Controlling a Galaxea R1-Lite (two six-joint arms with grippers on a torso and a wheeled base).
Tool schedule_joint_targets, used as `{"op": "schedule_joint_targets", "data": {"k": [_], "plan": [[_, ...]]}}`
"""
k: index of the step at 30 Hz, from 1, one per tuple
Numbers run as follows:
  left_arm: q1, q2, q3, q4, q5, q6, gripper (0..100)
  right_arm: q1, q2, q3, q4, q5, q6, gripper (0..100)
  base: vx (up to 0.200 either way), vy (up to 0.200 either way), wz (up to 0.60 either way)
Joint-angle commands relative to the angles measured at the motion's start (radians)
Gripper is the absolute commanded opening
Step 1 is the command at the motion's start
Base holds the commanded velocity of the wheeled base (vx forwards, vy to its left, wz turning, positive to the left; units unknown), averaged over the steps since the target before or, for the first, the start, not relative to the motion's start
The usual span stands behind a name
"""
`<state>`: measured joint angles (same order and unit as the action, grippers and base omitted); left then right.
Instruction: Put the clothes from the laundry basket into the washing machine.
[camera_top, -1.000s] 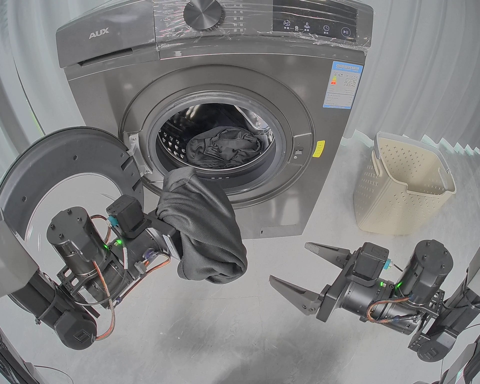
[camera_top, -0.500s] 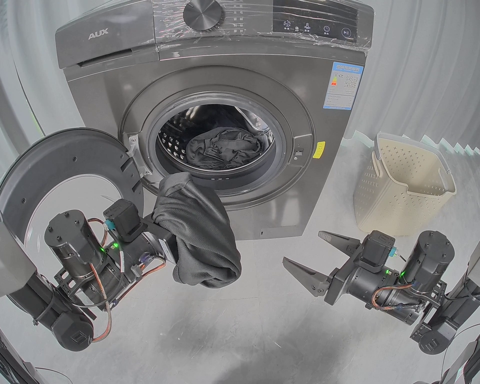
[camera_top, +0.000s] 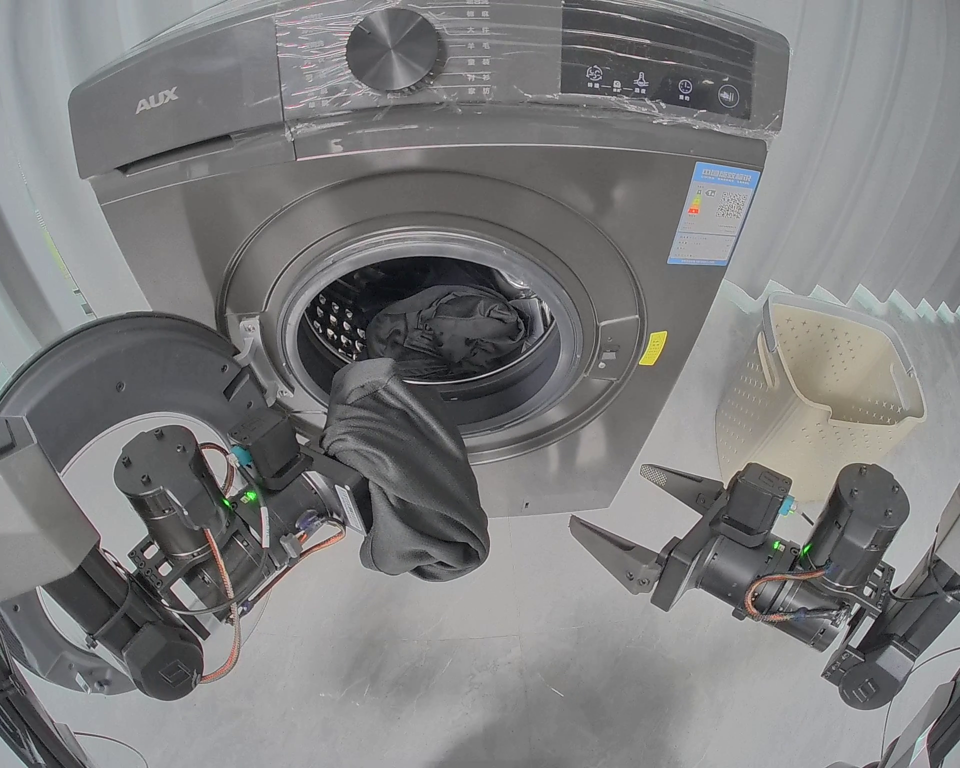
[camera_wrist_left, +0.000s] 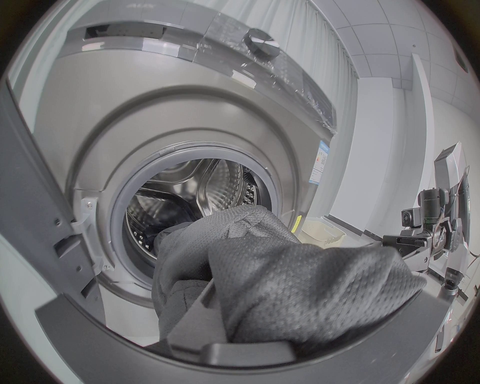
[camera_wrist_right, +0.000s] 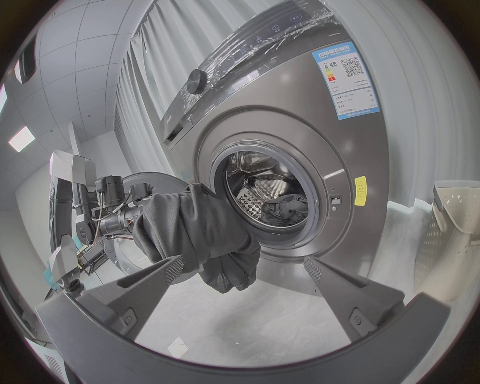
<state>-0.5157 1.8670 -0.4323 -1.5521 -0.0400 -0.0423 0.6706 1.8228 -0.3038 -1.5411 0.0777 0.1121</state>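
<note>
A grey front-loading washing machine (camera_top: 520, 190) stands before me with its round door (camera_top: 110, 380) swung open to the left. Dark clothes (camera_top: 445, 328) lie inside the drum. My left gripper (camera_top: 375, 470) is shut on a dark grey garment (camera_top: 415, 470) that drapes over it, just below and in front of the drum opening (camera_top: 430, 330); the garment (camera_wrist_left: 280, 285) hides the fingers. My right gripper (camera_top: 630, 520) stands open with nothing in it, low at the right, between the machine and the laundry basket (camera_top: 870, 400).
The beige perforated laundry basket stands on the floor right of the machine, tilted, its inside bare as far as I can see. Grey floor (camera_top: 500, 660) lies open in front. White curtains (camera_top: 880, 150) hang behind.
The head camera has moved closer to the machine. The left gripper with the garment has come forward towards the drum opening. The right gripper moved forward towards the machine.
</note>
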Motion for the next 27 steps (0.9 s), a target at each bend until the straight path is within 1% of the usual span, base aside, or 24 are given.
{"op": "schedule_joint_targets", "data": {"k": [1, 6, 13, 14, 15, 18, 19, 21, 22, 23, 24, 25, 27], "plan": [[-0.001, 0.017, -0.003, 0.0, 0.0, -0.001, 0, 0.001, 0.0, 0.002, -0.001, -0.001, 0.0, 100, 0.2, 0.0, 0.0], [-0.003, 0.021, -0.005, 0.0, -0.001, -0.001, 0, 0.003, 0.001, 0.003, -0.001, -0.002, 0.0, 100, 0.2, 0.0, 0.0], [-0.02, 0.037, -0.002, 0.0, 0.0, 0.004, 0, -0.013, -0.011, 0.006, -0.001, -0.001, -0.003, 100, 0.0, 0.0, 0.0], [-0.05, 0.034, 0.007, 0.0, 0.0, 0.002, 0, -0.009, -0.011, 0.008, -0.001, -0.002, -0.003, 100, 0.0, 0.0, 0.0], [-0.064, 0.032, 0.01, 0.0, 0.0, 0.004, 0, -0.013, -0.016, 0.009, -0.001, -0.002, -0.003, 100, 0.0, 0.0, 0.0], [-0.07, 0.035, 0.014, 0.001, 0.0, -0.001, 0, -0.016, -0.051, 0.011, 0.004, -0.001, -0.008, 100, 0.0, 0.0, 0.0], [-0.069, 0.047, -0.002, 0.001, -0.001, -0.005, 0, -0.009, -0.062, 0.015, 0.009, -0.001, -0.008, 100, 0.0, 0.0, 0.0], [-0.07, 0.103, -0.063, 0.001, -0.001, -0.007, 0, -0.002, -0.069, 0.037, 0.006, -0.001, -0.011, 100, 0.0, 0.0, 0.0], [-0.069, 0.109, -0.069, 0.001, -0.001, -0.007, 0, -0.002, -0.069, 0.038, 0.006, 0.001, -0.011, 100, 0.0, 0.0, 0.0], [-0.063, 0.179, -0.151, 0.0, 0.011, -0.007, 0, 0.001, -0.076, 0.042, 0.007, 0.001, -0.012, 100, 0.0, 0.0, 0.0], [-0.059, 0.19, -0.164, 0.0, 0.011, -0.007, 0, 0.001, -0.076, 0.04, 0.007, 0.001, -0.012, 100, 0.0, 0.0, 0.0], [-0.052, 0.241, -0.226, 0.003, 0.011, -0.016, 0, 0.007, -0.076, 0.04, 0.009, 0.001, -0.012, 100, 0.0, 0.0, 0.0], [-0.027, 0.27, -0.282, 0.007, 0.003, -0.016, 0, 0.017, -0.076, 0.046, 0.009, -0.001, -0.011, 100, 0.0, 0.0, 0.0]]}}
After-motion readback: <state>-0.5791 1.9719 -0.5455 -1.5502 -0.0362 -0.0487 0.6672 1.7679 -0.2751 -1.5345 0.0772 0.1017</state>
